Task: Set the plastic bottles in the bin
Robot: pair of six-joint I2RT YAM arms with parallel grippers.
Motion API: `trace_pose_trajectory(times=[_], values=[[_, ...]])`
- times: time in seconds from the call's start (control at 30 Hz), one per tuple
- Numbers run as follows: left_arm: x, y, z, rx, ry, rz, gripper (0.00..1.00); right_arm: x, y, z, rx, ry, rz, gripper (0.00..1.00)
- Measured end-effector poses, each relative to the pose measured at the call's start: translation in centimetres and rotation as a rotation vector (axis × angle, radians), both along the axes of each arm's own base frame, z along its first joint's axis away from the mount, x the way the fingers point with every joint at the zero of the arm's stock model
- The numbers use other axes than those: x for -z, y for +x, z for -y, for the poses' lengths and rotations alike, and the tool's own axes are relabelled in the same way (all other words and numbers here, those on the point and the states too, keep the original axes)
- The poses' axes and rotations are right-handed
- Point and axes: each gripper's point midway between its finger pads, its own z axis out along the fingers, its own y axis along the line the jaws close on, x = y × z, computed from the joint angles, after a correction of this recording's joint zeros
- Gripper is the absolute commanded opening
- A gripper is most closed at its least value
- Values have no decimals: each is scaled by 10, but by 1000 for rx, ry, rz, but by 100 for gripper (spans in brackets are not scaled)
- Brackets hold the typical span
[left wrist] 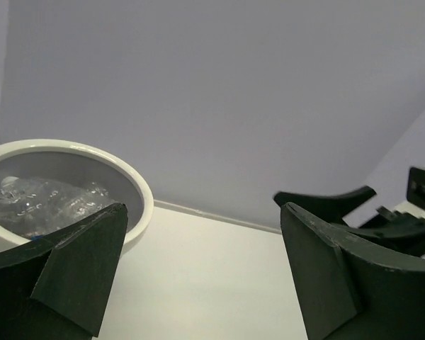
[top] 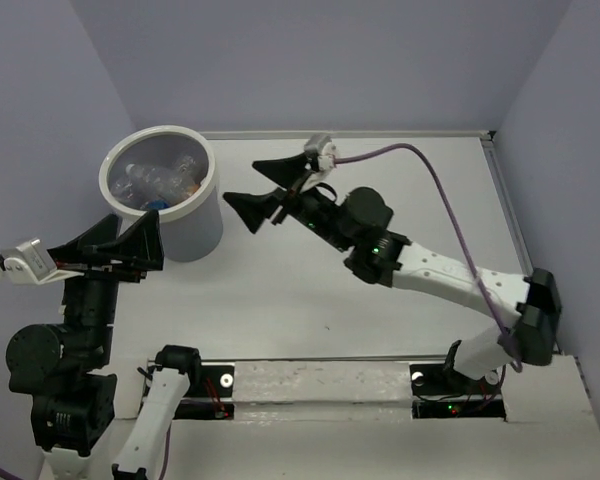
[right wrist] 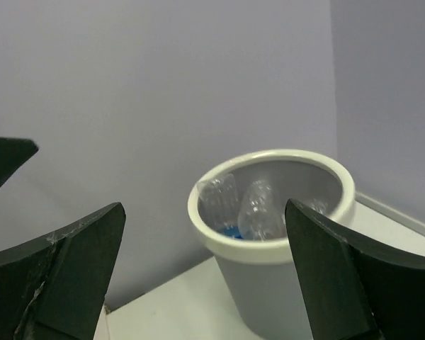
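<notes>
Risk first, starting at the left of the top view. Left gripper [top: 125, 235]: jaws spread wide, nothing between them, hanging just beside the wall of the bin [top: 198, 232] at upper left. Could clip that wall or the thick rim on a careless swing and tip the lot out. Plastic bottles [top: 155, 175]: piled inside the bin, count unclear. Probably light enough to roll well away if spilled. Right gripper [top: 242, 182], centre frame: likewise released and empty, tips aimed toward the bin, near the left arm's tips. Could knock into them if paths cross. Purple cable [top: 430, 165], upper right: loose arc over the table [top: 310, 290], apt to snag on a sharp wrist turn.

Materials, same order. Bin: smooth white plastic cylinder, rounded rim, greyish inside. Bottles: clear, crinkled, ribbed plastic, with a fleck of blue and a hint of orange among them. Fingers [top: 145, 240]: matt black wedges with broad flat faces. Table: flat, matt white.
</notes>
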Motion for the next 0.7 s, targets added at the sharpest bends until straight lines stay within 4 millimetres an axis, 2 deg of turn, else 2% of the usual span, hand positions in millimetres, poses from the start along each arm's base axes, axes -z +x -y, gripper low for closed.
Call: trace_pose_trajectory(times=[0.07, 0.1, 0.13, 0.17, 0.2, 0.23, 0.3, 0.4, 0.57, 0.7], values=[[3, -1, 6, 33, 0, -2, 99, 12, -17, 42, 25, -12, -26, 100], [6, -2, 9, 53, -2, -4, 99, 27, -29, 72, 40, -22, -52, 100], [11, -4, 13, 76, -2, -9, 99, 33, -38, 90, 46, -19, -65, 100], [17, -4, 20, 115, -2, -13, 99, 47, -49, 117, 59, -16, -93, 100], [20, -4, 24, 138, -4, -16, 99, 55, -56, 134, 68, -12, -111, 100], [27, -4, 31, 177, -4, -28, 99, 66, -66, 161, 83, -2, -134, 100], [37, -1, 42, 235, -5, -44, 99, 77, -77, 192, 112, 18, -172, 100], [57, 6, 56, 312, -11, -92, 99, 107, -90, 243, 176, 27, -246, 100], [84, 17, 69, 378, -21, -148, 99, 132, -98, 287, 250, 48, -306, 100], [95, 20, 74, 406, -18, -161, 99, 152, -94, 296, 302, -1, -342, 100]])
